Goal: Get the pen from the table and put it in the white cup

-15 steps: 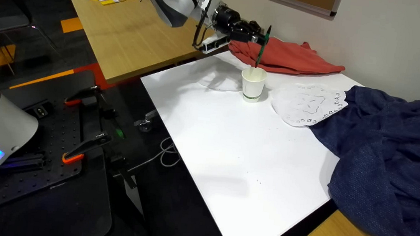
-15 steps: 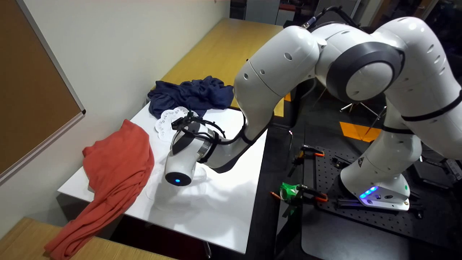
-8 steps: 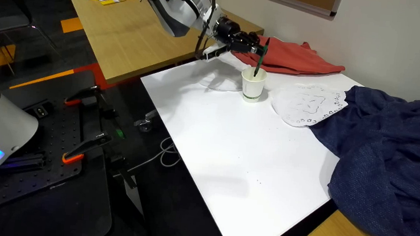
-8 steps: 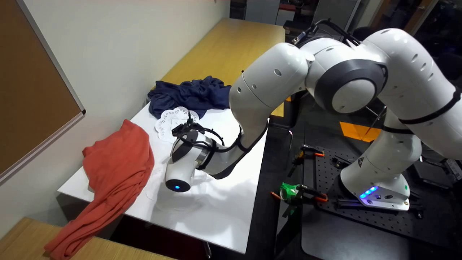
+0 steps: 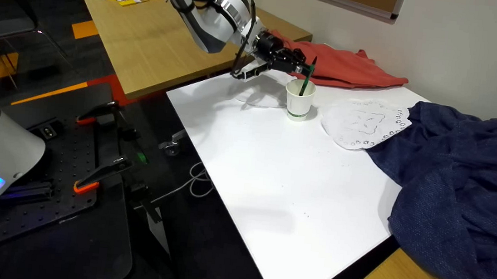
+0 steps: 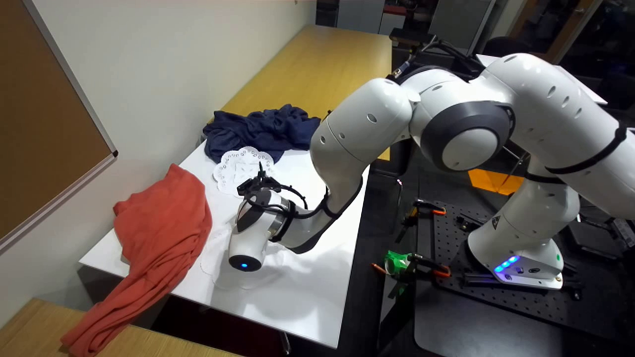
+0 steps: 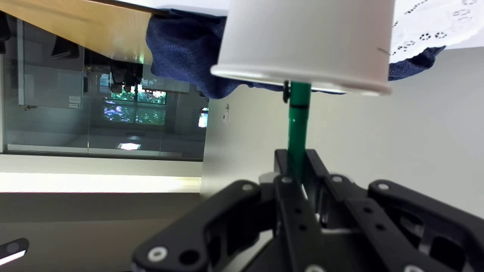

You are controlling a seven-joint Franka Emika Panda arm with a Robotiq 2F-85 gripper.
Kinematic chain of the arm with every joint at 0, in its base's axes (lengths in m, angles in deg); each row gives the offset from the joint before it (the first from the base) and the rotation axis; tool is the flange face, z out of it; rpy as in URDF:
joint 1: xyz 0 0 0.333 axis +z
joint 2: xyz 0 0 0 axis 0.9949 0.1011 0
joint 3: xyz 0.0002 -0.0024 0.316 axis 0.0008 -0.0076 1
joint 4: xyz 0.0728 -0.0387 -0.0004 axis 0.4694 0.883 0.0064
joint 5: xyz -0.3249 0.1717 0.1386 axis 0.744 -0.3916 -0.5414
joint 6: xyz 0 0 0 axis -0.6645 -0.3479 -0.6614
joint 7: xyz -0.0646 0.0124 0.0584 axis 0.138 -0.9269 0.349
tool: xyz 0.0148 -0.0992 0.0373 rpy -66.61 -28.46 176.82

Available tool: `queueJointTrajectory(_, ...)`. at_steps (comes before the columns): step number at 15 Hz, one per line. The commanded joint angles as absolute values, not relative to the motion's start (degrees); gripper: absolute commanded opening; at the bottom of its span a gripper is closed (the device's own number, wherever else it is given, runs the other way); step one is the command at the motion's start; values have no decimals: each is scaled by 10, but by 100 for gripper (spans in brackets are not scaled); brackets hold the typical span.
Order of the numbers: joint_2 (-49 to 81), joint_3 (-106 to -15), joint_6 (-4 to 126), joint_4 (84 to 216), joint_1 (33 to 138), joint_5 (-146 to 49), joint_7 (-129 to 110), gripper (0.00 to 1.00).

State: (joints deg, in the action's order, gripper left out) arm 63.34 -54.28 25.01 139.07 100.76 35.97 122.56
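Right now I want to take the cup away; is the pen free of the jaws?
No, the wrist view shows the jaws closed on the pen.

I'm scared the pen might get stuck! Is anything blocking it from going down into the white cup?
Nothing visible blocks it. The gripper holds the green pen slanted, its lower end inside the mouth of the white paper cup. The cup's inner bottom is hidden, so I can't tell there.

Soft shadows cross the brightly lit table (image 5: 268,169) while the floor (image 5: 87,60) lies dim
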Motion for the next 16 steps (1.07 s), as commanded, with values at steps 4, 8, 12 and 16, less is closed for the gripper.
queueJointTrajectory(4,663,-536,231,1349,1007,348,1198,3)
queueJointTrajectory(8,668,-537,228,1342,1010,342,1192,44)
queueJointTrajectory(12,662,-538,224,1343,1013,339,1189,75)
queueJointTrajectory(16,639,-537,213,1362,1016,340,1202,100)
